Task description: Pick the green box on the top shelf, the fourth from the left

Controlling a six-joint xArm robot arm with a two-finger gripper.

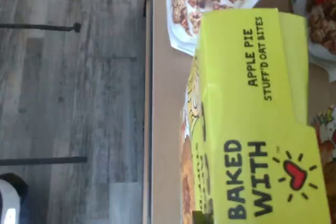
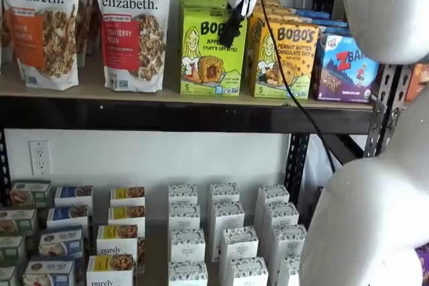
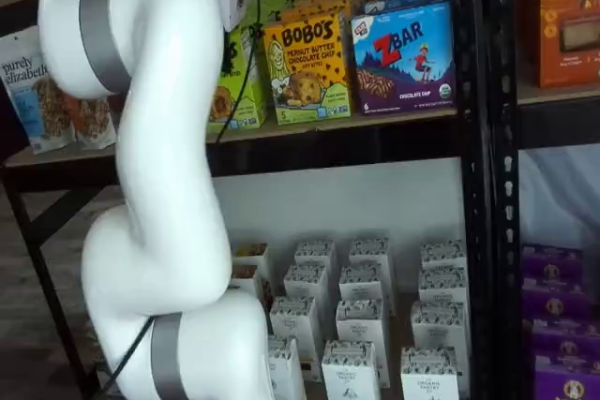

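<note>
1. The green box (image 2: 212, 50) stands upright on the top shelf (image 2: 188, 113); its front reads "BOBO'S", "STUFF'D OAT BITES" and "5", with a cartoon girl and a filled oat bite.
2. In the wrist view the green box (image 1: 252, 124) fills much of the frame, turned sideways; its top panels read "APPLE PIE STUFF'D OAT BITES" and "BAKED WITH" beside a red heart.
3. Just right of the green box stands the orange box (image 2: 287, 55) marked "BOBO'S PEANUT BUTTER CHOCOLATE CHIP"; right of that, the blue ZBar box (image 2: 347, 65).
4. Left of the green box stand two "purely elizabeth." bags (image 2: 133, 25); one label reads "CRANBERRY PECAN".
5. The fingers (image 2: 231, 28) hang at the green box's upper right corner, seen side-on; I cannot tell whether they are parted or grip anything.
</note>
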